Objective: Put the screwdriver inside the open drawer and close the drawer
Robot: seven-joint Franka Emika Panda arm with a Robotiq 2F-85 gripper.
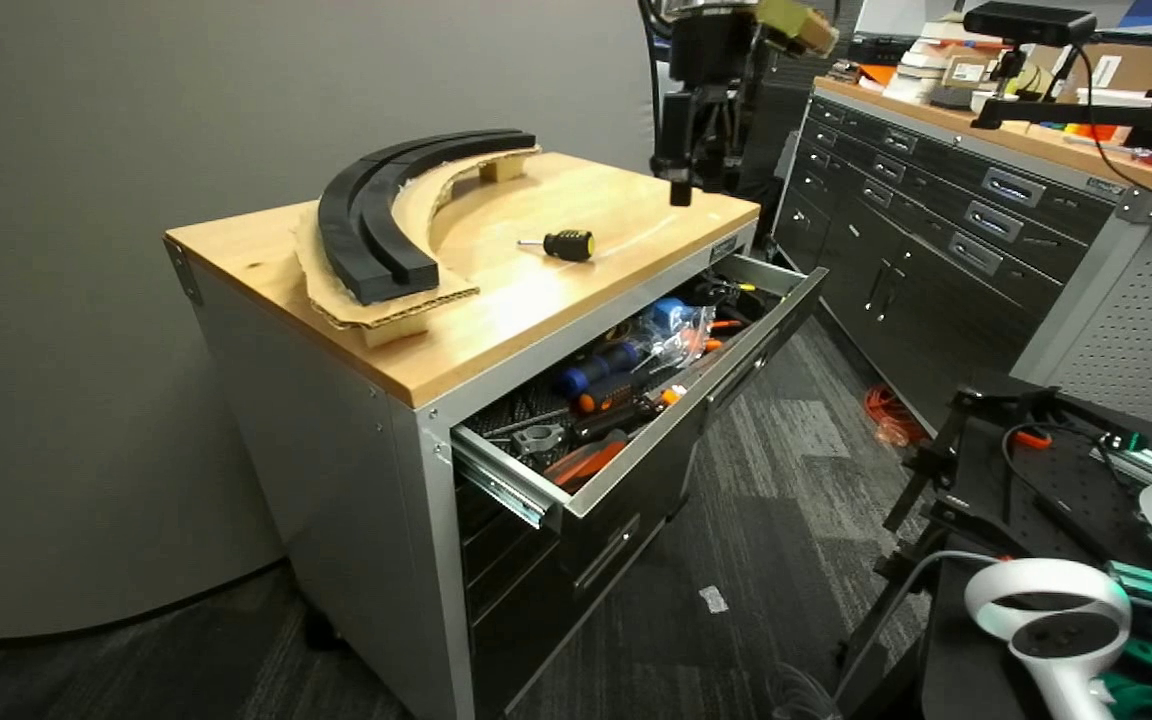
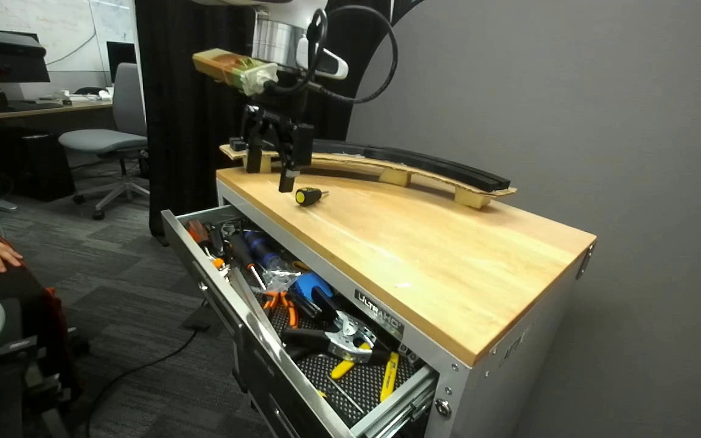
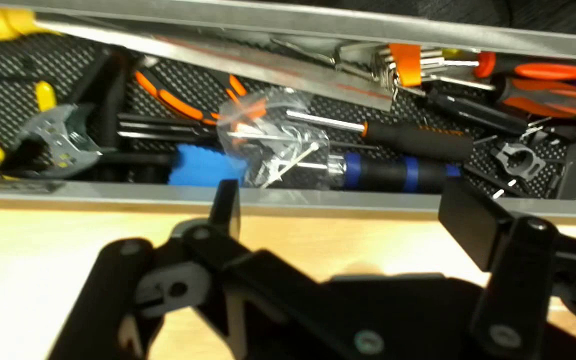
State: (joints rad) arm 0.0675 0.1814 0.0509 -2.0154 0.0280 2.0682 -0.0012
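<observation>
My claw (image 3: 345,207), spread wide, grips nothing. In an exterior view, the stubby black-and-yellow screwdriver (image 1: 569,245) lies lower left of it, mid-frame on the pale wooden tabletop (image 1: 511,312), long axis pointing left; below, the grey metal drawer (image 1: 656,430) stands pulled out.

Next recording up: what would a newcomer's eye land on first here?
Probably the open top drawer, crowded with hand tools, jutting from the wood-topped cabinet. Next come the curved black pieces on cardboard, then the stubby black-and-yellow screwdriver lying on the wooden top.
</observation>
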